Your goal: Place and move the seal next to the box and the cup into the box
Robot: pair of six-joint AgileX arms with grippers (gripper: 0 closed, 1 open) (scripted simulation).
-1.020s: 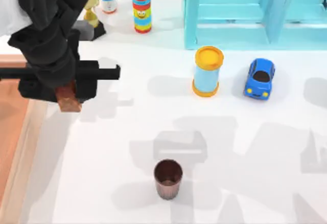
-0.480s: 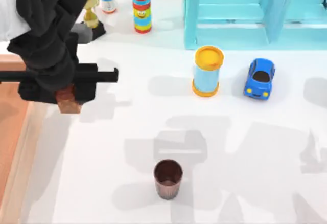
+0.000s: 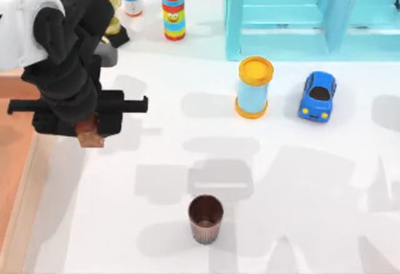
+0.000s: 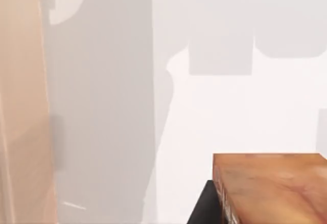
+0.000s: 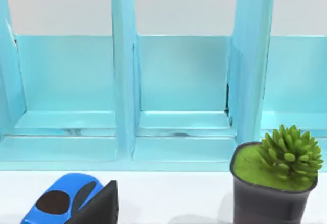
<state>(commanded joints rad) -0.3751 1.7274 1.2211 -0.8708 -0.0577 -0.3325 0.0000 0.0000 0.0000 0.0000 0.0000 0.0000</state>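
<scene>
— Well, where is the seal [image 3: 89,133] now?

— Clamped in my left end effector [image 3: 87,135], held above the bench [image 3: 281,180] near its left side, just beside the box [image 3: 15,161] and its pale rim. The cup [image 3: 205,218] stands well apart, toward the bench's near edge.

— What could go wrong?

— If I let go this high, I'd expect the seal to tip or roll. Drifting left, it could land on the rim or inside the box.

— And your right arm?

— Parked by the turquoise shelf [image 5: 179,96]; I cannot tell how its end effector stands.
</scene>
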